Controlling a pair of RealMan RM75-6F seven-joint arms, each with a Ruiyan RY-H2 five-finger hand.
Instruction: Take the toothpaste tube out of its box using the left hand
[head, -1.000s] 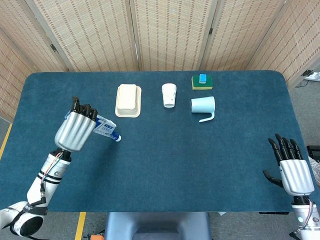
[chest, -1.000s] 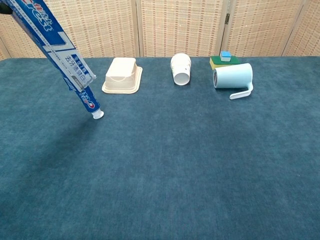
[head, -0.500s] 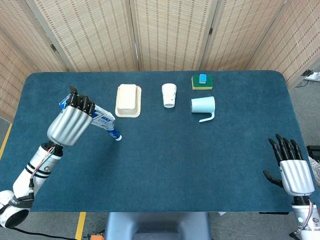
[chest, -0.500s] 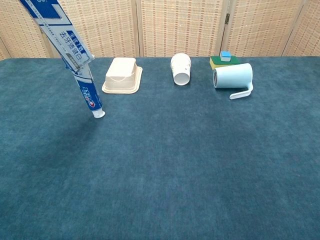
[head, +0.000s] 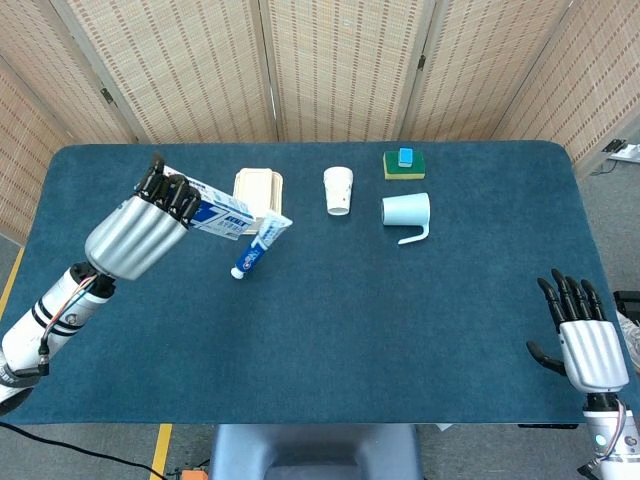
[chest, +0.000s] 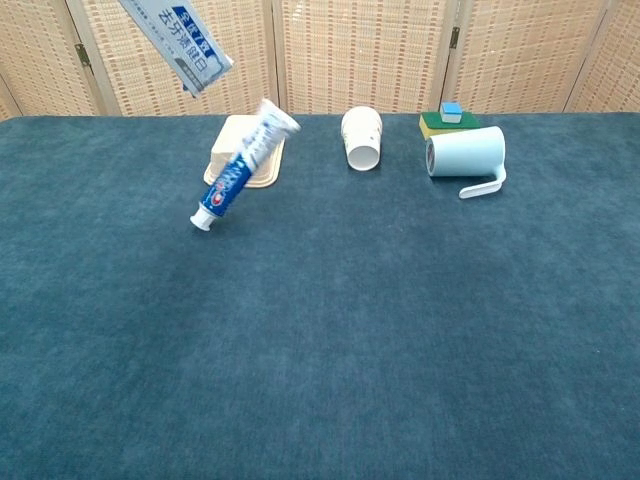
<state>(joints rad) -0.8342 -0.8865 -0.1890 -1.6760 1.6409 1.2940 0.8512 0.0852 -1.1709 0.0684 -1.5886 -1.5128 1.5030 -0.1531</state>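
Bamboo screens stand behind a table covered in dark blue cloth, and the cream tray near its back edge serves as the landmark. Just left of the tray, raised off the cloth, the left hand grips the toothpaste box with its fingers wrapped round the far end; the chest view shows only the box's open end, high above the tray. The toothpaste tube is clear of the box, just in front of the tray, tilted with its cap low near the cloth and its flat crimped end up beside the box mouth. In the chest view the tube seems to stand on its cap, leaning, with nothing holding it, so it is probably mid-fall or about to topple.

The tube looks light and soft-walled, with a glossy skin that would slide easily through fingers; the stiff parts are the cap and the crimped tail, and the middle would dent under a hard squeeze. The box is thin card, light and easy to crush, so a gentle hold across its broad faces suits it best.

Far to the right of the tray, near the front edge, the right hand rests with fingers spread, holding nothing
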